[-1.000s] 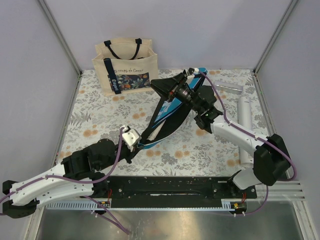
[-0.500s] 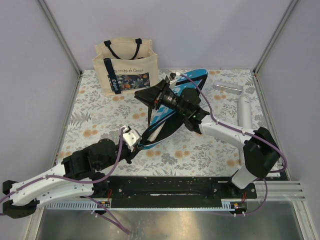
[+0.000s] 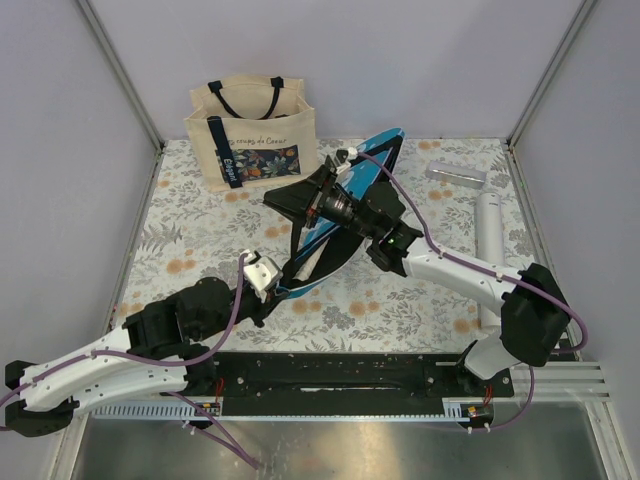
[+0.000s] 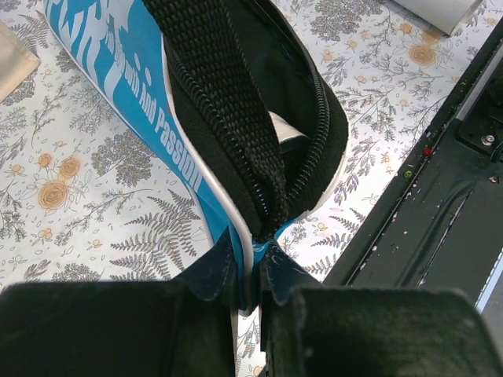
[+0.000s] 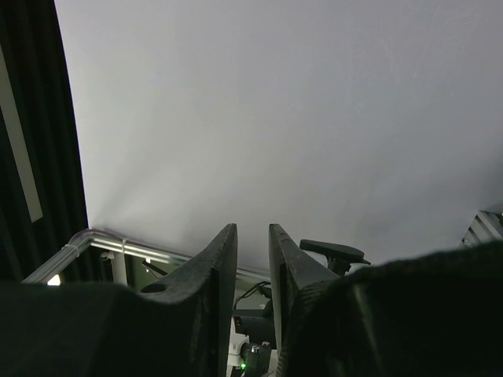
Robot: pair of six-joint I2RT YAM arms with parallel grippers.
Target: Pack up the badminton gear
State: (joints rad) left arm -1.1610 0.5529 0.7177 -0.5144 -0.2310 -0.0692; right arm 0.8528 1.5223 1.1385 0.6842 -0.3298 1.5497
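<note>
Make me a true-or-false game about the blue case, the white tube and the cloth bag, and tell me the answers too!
1. The left pincer is pinching the near end of the blue case. True.
2. The blue case is zipped shut all the way. False: the left wrist view shows its zip gaping open, with the dark inside showing.
3. The white tube lies on the flowery table, to the right of the case. True.
4. The cloth bag is lying flat on its side. False: it stands upright at the back left of the table, with a black handle drooping into its opening.
</note>
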